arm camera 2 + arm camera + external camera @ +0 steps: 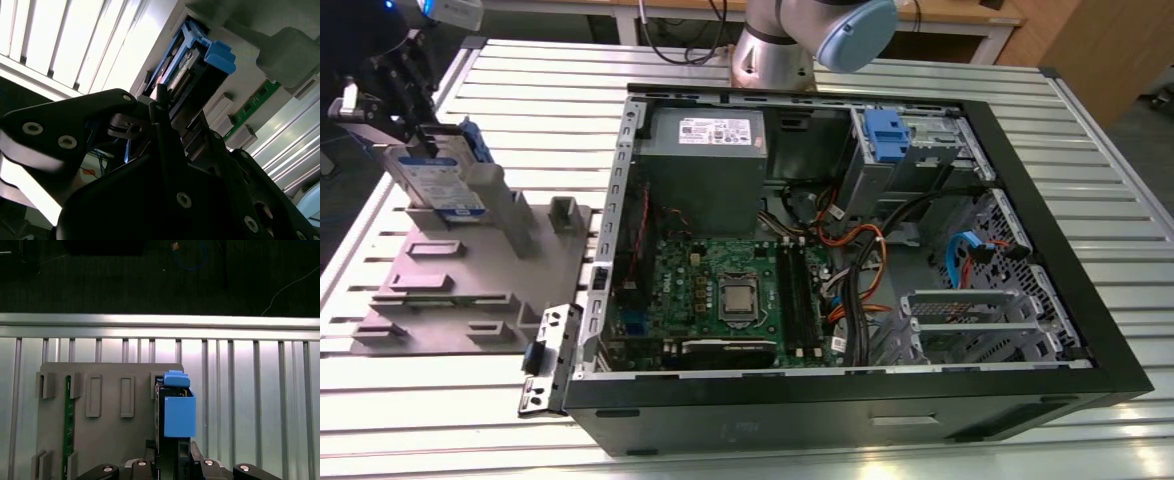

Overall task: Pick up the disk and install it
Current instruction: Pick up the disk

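in the exterior view the dark tool (424, 128) is cut off at the top left corner, and the grey-and-blue robot arm (781, 45) is cut off by the top edge. the print on the flat silver disk with blue side rails (443, 185) is too small to read. in the first wrist view the tool (172, 452) hides the near end of the disk (179, 415). in the second wrist view the tool (165, 102) covers most of the disk (217, 56).

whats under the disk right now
The disk stands on edge in the grey holder, which lies on the slatted metal table. The holder covers the disk's bottom edge, so how it is seated there cannot be seen.
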You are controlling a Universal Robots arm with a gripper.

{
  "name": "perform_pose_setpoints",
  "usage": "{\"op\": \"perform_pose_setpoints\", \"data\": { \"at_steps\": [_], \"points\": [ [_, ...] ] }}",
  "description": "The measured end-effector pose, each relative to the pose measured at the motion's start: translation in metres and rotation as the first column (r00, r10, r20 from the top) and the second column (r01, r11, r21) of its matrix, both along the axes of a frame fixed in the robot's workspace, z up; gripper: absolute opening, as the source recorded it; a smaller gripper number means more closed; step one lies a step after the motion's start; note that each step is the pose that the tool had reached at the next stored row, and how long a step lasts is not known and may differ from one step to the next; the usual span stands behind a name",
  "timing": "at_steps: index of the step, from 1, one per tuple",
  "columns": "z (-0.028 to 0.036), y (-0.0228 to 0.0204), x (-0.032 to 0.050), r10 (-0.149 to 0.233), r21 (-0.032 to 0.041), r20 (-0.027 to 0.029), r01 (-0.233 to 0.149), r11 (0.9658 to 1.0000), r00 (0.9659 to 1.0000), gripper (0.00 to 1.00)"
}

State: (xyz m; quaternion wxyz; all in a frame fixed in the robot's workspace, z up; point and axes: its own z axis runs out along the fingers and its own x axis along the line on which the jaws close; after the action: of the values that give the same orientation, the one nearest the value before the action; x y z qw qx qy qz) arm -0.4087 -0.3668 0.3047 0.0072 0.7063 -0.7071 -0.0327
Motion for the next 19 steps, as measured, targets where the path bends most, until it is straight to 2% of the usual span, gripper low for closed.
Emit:
{"op": "perform_pose_setpoints", "data": {
  "at_steps": [6, 11, 19],
  "points": [
    [0.0006, 0.0, 0.0, 0.002, -0.0002, -0.0003, -0.002, 1.0, 1.0, 0.35],
    [0.0071, 0.0, 0.0, 0.002, -0.0001, 0.0, -0.002, 1.0, 1.0, 0.35],
    [0.0072, 0.0, 0.0, 0.002, 0.0, 0.0001, -0.002, 1.0, 1.0, 0.35]
  ]
}}
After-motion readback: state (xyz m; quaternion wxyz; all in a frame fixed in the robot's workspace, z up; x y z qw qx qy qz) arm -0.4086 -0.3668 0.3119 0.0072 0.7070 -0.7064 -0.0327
